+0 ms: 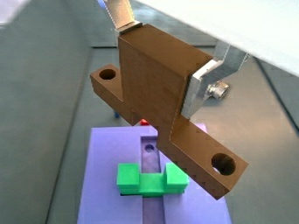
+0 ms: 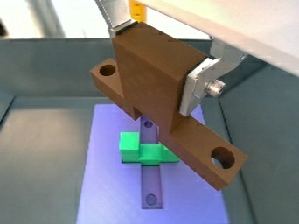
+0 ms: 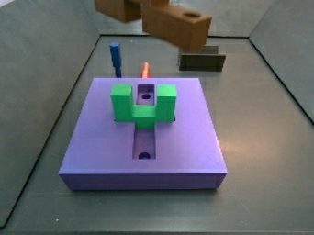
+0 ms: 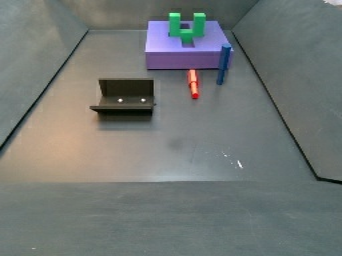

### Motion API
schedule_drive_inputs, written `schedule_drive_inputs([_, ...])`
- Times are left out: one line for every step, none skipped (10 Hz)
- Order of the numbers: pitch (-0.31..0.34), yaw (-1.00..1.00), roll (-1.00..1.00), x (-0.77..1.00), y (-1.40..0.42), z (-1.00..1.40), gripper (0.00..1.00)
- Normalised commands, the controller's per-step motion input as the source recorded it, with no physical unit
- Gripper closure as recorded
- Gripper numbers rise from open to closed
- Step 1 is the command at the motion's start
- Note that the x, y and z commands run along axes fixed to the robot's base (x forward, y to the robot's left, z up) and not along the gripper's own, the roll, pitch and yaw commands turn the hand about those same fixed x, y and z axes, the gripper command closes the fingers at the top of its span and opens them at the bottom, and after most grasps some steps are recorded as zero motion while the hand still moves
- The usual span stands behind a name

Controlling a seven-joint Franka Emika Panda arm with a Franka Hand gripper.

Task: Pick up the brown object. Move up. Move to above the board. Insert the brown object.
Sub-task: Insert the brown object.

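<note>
Grey-walled bin floor [image 4: 174, 150], mostly bare. One purple board [image 3: 185, 138], groove running lengthwise, one green U-block [image 3: 143, 103] seated on it. One brown object [image 2: 158, 87] clamped in gripper [image 2: 163, 66], fingers [image 2: 198, 85] closed on stem, hanging above board, long bar across groove. One fixture [image 4: 126, 97], one blue peg [image 4: 225, 62], one orange-red peg [image 4: 194, 83].

A test rig or simulated lab cell — plain grey floor [image 4: 174, 150] boxed in by low grey walls [image 4: 47, 70], no furniture or household clutter. Only blocky, flat-coloured test pieces: purple board [image 3: 185, 138] with green U-block [image 3: 143, 103], dark fixture [image 4: 124, 97], thin red peg [image 4: 194, 83], blue peg [image 4: 225, 62]. Tool [image 2: 163, 54] aloft over the board, clamping the brown object [image 2: 158, 87] — bare silver plates.
</note>
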Motion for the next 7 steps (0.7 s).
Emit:
schedule_drive_inputs([-0.309, -0.91, -0.18, -0.09, -0.08, -0.30, 1.00])
schedule_drive_inputs([-0.229, -0.98, -0.11, -0.03, -0.05, -0.34, 1.00])
schedule_drive_inputs([-0.107, -1.00, -0.05, 0.00, -0.01, -0.33, 1.00])
schedule_drive_inputs([-0.037, -1.00, 0.00, 0.00, 0.00, -0.32, 1.00])
schedule_drive_inputs([0.000, -1.00, 0.03, 0.00, -0.01, -0.34, 1.00])
schedule_drive_inputs([0.000, -1.00, 0.07, 0.00, 0.00, -0.31, 1.00])
schedule_drive_inputs([0.027, -1.00, 0.13, -0.07, -0.02, -0.34, 1.00])
